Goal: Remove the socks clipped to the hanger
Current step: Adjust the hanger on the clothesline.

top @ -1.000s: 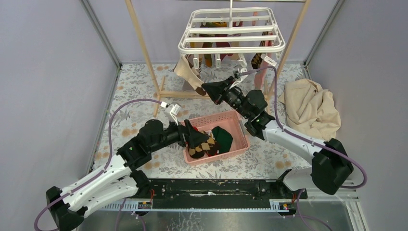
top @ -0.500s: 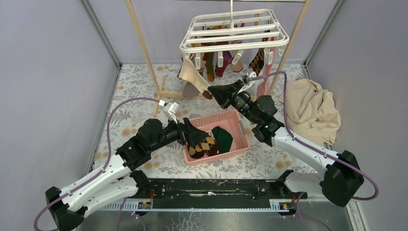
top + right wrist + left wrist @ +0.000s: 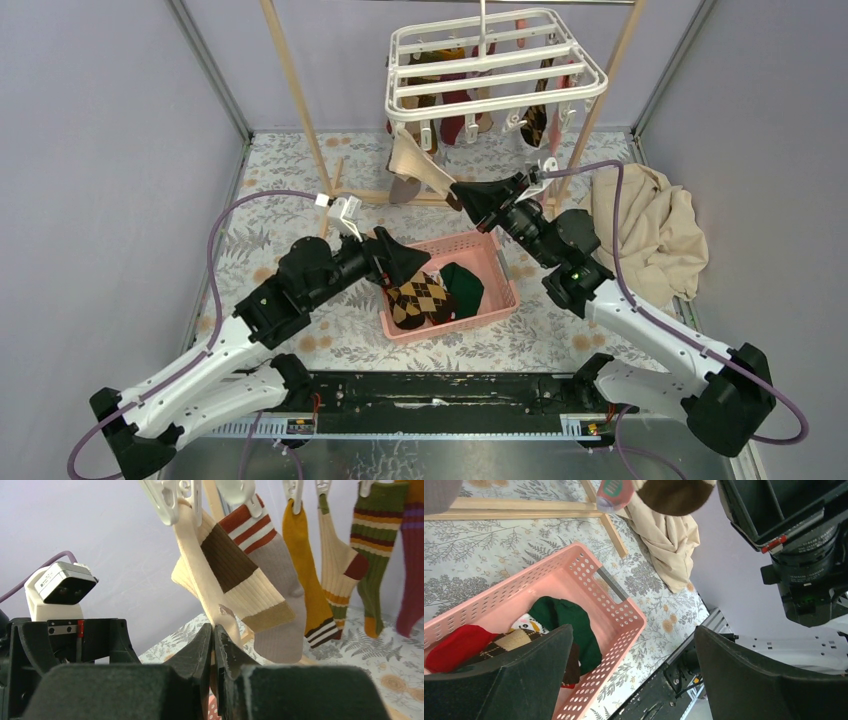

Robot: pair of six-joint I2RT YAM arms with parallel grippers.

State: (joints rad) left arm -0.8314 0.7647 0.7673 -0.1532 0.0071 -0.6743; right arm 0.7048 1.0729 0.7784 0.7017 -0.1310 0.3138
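White plastic forms the hanger [image 3: 495, 65], which hangs at the far middle of the scene inside a wooden frame [image 3: 298, 110]. A row of socks [image 3: 300, 555] is clipped beneath it, among them mustard, grey with red and white stripes, green striped and purple. One cream sock [image 3: 197, 570] hangs from a clip [image 3: 167, 500] at the hanger's near left corner and slants down toward the near side. The right fingers [image 3: 206, 642] are pressed together on the lower edge of that cream sock, raised off the desk [image 3: 265, 165] and just beyond the far side of a pink basket [image 3: 524, 580]. The basket sits on the flower-patterned desk in the middle of the scene. Inside it lie a red sock [image 3: 459, 645], a green sock [image 3: 571, 625] and a brown-tan argyle sock [image 3: 420, 298]. The left fingers [image 3: 541, 655] are spread wide and hold nothing, hovering over the left part of the basket. A crumpled beige cloth [image 3: 645, 225] lies on the desk to the right, apart from the basket.
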